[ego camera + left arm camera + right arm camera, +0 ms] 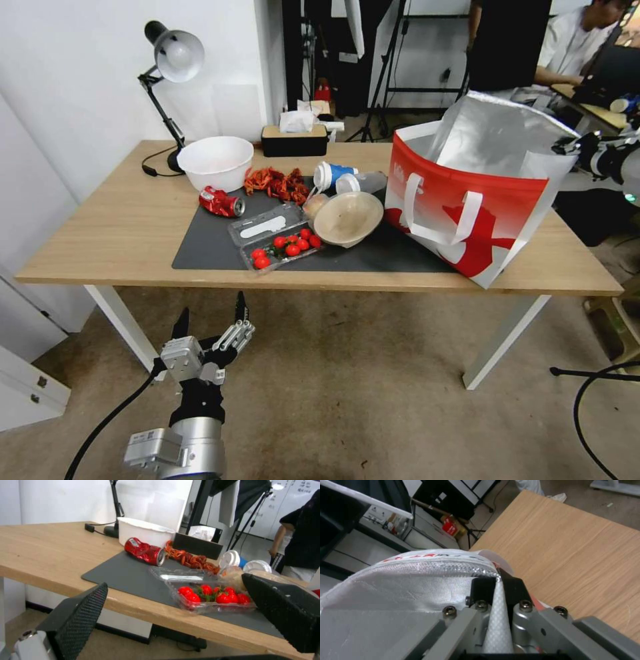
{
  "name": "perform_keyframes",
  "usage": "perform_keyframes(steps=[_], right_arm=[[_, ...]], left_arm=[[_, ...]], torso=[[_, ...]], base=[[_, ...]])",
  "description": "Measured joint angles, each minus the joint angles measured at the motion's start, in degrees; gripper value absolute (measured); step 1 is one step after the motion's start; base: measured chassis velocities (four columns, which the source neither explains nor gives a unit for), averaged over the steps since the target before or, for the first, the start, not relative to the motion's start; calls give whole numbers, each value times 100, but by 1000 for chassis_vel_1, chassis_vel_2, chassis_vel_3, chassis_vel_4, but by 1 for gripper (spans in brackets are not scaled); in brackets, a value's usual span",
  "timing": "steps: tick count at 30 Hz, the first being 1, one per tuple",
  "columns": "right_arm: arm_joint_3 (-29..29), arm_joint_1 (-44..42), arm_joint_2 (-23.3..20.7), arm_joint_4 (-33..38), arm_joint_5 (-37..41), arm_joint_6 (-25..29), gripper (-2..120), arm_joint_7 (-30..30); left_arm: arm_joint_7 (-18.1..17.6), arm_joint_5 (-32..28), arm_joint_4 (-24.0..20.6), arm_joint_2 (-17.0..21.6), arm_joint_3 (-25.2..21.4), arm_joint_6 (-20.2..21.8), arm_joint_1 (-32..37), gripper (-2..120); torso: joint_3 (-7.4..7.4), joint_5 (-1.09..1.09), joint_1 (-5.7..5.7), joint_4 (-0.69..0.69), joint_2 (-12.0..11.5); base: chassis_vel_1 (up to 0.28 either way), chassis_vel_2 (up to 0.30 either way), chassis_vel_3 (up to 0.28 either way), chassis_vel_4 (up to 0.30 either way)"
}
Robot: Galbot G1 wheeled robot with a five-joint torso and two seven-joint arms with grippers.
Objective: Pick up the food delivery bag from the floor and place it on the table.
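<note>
Head view: the left hand (212, 319) hangs low over the floor (347, 400) before the worktop (113, 233), fingers spread wide, holding nothing. Farther off, the food delivery bag (467, 200) stands on the worktop's right end; the right hand (498, 592) is clamped on its white edge.

Glossy foil-lined bag (467, 200), wood-topped table (113, 233)

White wall (100, 87) behind, black desk lamp (170, 67) by it, tripods (387, 73) and another desk (600, 107) further back.
</note>
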Motion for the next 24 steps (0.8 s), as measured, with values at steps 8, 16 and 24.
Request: perform_keyframes(steps=[8, 16, 24], right_arm=[[-61, 37, 76, -119, -133, 25, 0, -152], [-163, 115, 125, -197, -207, 74, 0, -291], [-289, 151, 196, -259, -534, 120, 2, -644]], left_arm=[[-1, 3, -4, 5, -2, -5, 18, 100], [-4, 13, -6, 0, -1, -36, 42, 100], [-9, 17, -13, -1, -1, -57, 58, 100]], torso=[[0, 0, 0, 0, 0], [0, 0, 0, 0, 0], [0, 1, 0, 0, 0]], base=[[0, 0, 0, 0], [0, 0, 0, 0], [0, 0, 0, 0]])
